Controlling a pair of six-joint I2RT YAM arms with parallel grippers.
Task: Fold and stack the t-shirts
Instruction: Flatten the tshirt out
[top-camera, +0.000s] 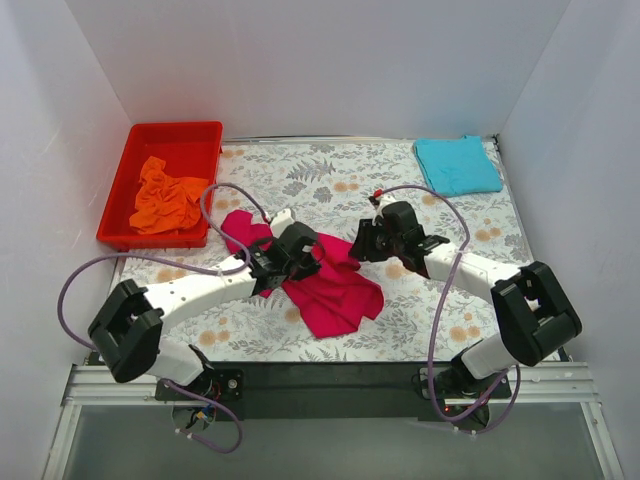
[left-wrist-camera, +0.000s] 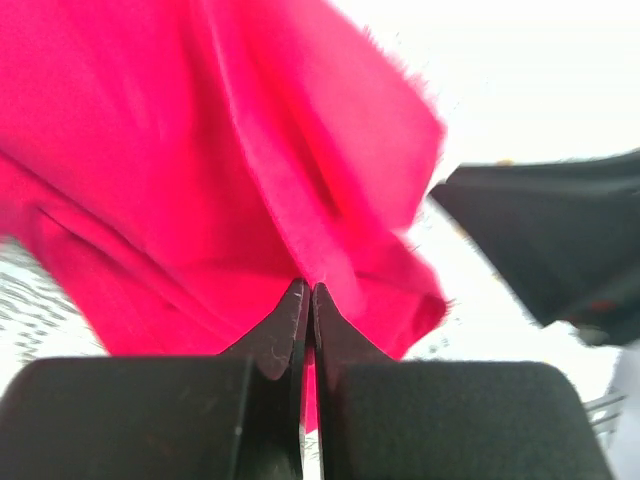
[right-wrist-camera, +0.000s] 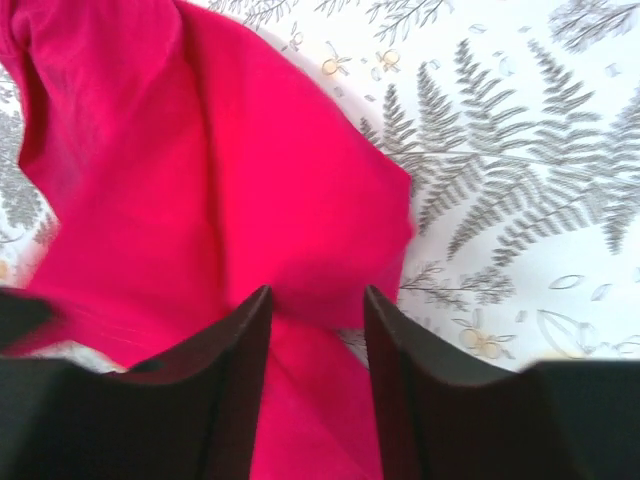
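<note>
**Pink shirt (top-camera: 335, 290) pinched at mid-frame**

Pink shirt: soft crimson cloth, crumpled into loose ridges and folds. Sprawled across the middle of the top view on the table (top-camera: 330, 175), itself covered in a grey fern and orange flower print.

Blue shirt (top-camera: 457, 165): folded into a flat, neat rectangle, upper right of the top view.

Orange shirt (top-camera: 165, 197): bunched and wrinkled, lying inside the bin (top-camera: 175, 128), a shallow red plastic tray at upper left.

Left gripper (left-wrist-camera: 305, 300): black wedge-shaped fingers pressed tight together, with a ridge of the pink shirt clamped at the tips. Sliver of pink visible in the slit lower down.

Right gripper (right-wrist-camera: 317, 295): parted to a modest gap, nothing clamped. Tips low over the pink shirt near its edge, cloth showing through the gap. Contact with the cloth impossible to judge.

Top view: fingertips of the left gripper masked by the wrist housing, and the pink shirt's upper middle covered by it.

Left wrist view: upper right washed out to white, table print lost. Dark blurred shape at the right edge, the right gripper.

Right wrist view: pink shirt cut off at the upper left and bottom edges, slightly blurred.
</note>
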